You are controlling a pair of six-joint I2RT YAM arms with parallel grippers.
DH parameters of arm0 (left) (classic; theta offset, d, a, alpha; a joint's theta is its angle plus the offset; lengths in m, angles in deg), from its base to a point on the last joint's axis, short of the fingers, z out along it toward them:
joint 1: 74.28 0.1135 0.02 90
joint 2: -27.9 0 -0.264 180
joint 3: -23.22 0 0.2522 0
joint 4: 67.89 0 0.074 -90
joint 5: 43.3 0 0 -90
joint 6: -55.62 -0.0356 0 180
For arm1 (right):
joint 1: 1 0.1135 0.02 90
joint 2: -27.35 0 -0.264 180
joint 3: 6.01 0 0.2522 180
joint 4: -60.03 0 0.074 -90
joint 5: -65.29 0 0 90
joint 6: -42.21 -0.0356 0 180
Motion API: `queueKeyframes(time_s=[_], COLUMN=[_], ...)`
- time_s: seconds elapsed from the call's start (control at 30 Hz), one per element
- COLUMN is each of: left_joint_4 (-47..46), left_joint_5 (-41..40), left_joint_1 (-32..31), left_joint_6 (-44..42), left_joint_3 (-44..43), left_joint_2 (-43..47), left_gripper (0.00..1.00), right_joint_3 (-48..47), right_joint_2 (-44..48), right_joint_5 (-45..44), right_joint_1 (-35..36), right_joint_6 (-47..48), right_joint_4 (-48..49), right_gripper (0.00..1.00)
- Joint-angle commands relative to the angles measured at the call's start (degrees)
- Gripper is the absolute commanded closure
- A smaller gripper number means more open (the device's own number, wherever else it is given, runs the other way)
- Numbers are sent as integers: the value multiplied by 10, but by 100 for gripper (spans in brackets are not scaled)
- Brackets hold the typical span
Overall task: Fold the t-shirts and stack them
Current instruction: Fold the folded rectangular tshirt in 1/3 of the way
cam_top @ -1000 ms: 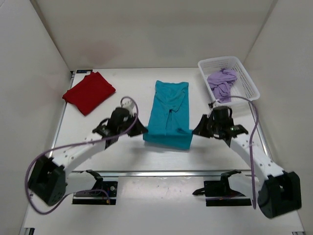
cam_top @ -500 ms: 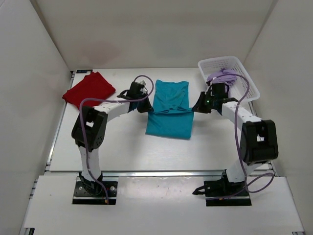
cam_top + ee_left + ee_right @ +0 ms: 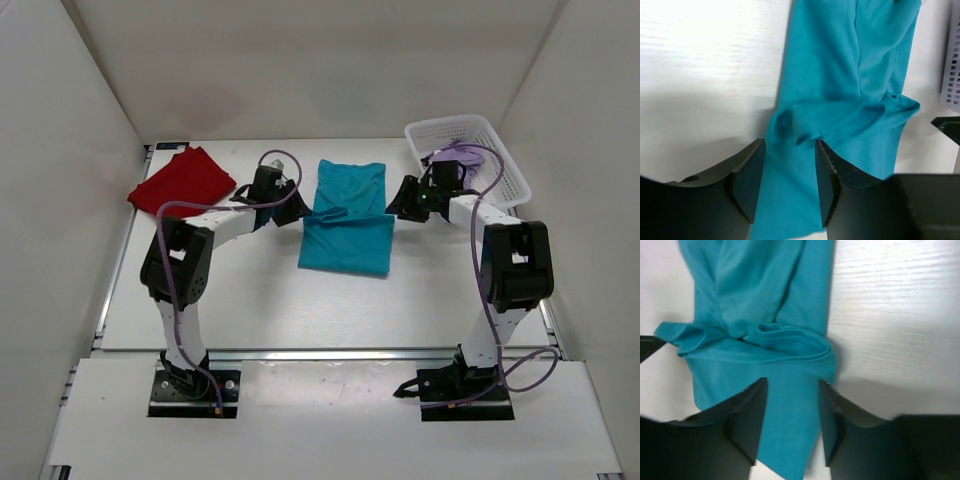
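The teal-blue t-shirt [image 3: 345, 225] lies mid-table, its near half folded over onto the far half, with a bunched fold line [image 3: 840, 117] [image 3: 775, 337] across it. My left gripper [image 3: 293, 208] [image 3: 788, 150] is open at the shirt's left edge, teal cloth lying loose under the gap. My right gripper [image 3: 397, 203] [image 3: 791, 390] is open at the right edge, likewise over cloth. The dark red t-shirt [image 3: 182, 188] lies folded at the far left. The lavender t-shirt [image 3: 455, 158] sits crumpled in the basket.
The white mesh basket [image 3: 500, 150] [image 3: 952, 60] stands at the far right, just behind my right arm. White walls close the table on three sides. Purple cables loop off both arms.
Both grippers carried the teal shirt's near edge away from the bases, folding it over the far half. Both jaws then opened and let the cloth go.
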Motion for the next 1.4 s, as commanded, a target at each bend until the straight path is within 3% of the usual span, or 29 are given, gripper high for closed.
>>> queueKeyframes(time_s=[0.0,0.07,0.17,0.23,0.37,0.5,0.6,0.8,1.0,1.1,1.2,1.37], left_joint_4=[-52,-74,-118,-128,-119,-125,-117,-140,-100,-92,-88,-84], left_joint_5=[-34,-51,-65,-63,-32,6,-31,-32,-31,-37,-37,-38], left_joint_1=[1,-12,-73,-88,-87,-81,-97,-112,-85,-72,-69,-67], left_joint_6=[1,-4,-1,3,4,18,7,27,24,24,34,38], left_joint_3=[59,103,190,201,192,243,313,470,479,486,510,560], left_joint_2=[118,152,181,169,99,91,145,286,403,454,487,539], left_gripper=[44,45,45,46,51,54,54,51,47,46,45,45], right_joint_3=[11,65,139,161,164,199,243,297,270,237,165,80], right_joint_2=[94,127,165,154,108,107,123,210,282,247,166,32], right_joint_5=[-36,-62,-54,-33,-53,-59,-68,-77,-38,-17,16,43], right_joint_1=[17,39,81,101,156,186,211,254,245,242,264,302], right_joint_6=[6,-4,-7,-6,12,11,13,18,4,-3,-6,-27], right_joint_4=[30,39,89,99,71,80,80,36,49,88,93,139], right_gripper=[55,54,80,90,100,100,100,99,93,93,100,100])
